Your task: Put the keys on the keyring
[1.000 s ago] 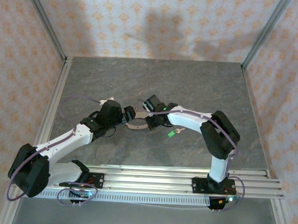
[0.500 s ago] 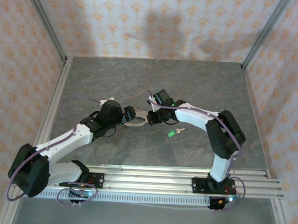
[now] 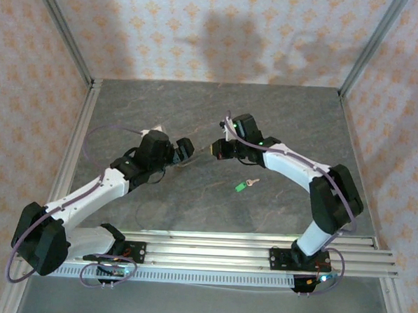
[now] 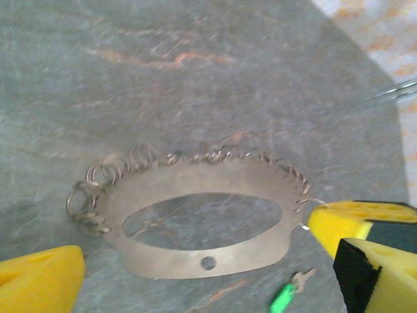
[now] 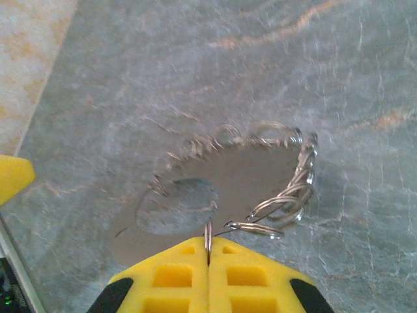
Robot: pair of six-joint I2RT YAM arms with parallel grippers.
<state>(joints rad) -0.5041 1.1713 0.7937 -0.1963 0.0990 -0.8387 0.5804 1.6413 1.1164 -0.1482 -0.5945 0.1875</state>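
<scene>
I see the right gripper (image 3: 217, 148) higher above the table (image 3: 288, 118) than a second ago. The left gripper (image 3: 185, 149) and the keyring (image 5: 221, 171) sit higher too.

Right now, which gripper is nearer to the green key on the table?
The right one. The right gripper, shut on the keyring, hangs just beyond the green key and to its left. The left gripper, open, is farther to the left, past the keyring.

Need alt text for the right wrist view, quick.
The right gripper has its yellow fingers shut on a thin wire loop at the near edge of the keyring, a flat metal oval rimmed with small wire rings, over the grey table.
</scene>
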